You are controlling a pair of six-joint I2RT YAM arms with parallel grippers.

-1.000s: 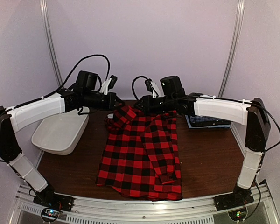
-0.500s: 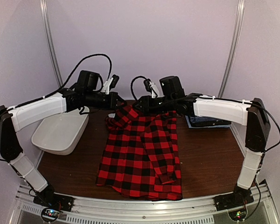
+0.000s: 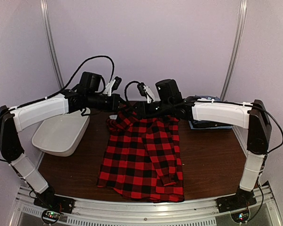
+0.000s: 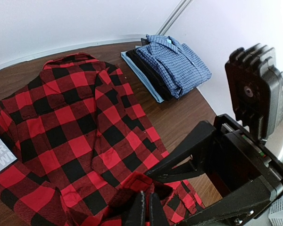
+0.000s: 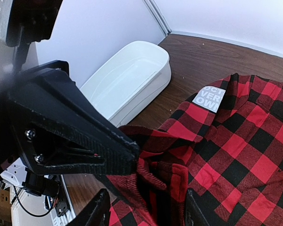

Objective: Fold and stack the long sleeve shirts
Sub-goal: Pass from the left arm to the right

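**A:** Where do we have the plaid shirt?

**B:** Spread mid-bench, hem toward the arm bases and collar end at the far side. A sleeve is bunched and lifted.

**A:** Left jaws?

**B:** Closed on the lifted sleeve of the plaid shirt. In the left wrist view we see the cloth pinched right at the tips.

**A:** Right jaws?

**B:** Open. The fingers stand apart with a raised ridge of plaid cloth between them, and we see no clamp on it. They sit just beside the left jaws, over the same bunch.

**A:** Blue shirt?

**B:** Folded, collar up, on top of a small pile of folded cloth at the far right of the bench. It's well apart from the plaid shirt, with bare wood between. In the top view the right arm hides most of it.

**A:** Anything else?

**B:** A white tub sits at the left bench edge, near the plaid shirt but not touching. A white label with grey lettering shows near the collar. The text is partly cut off, so we can't read it whole.
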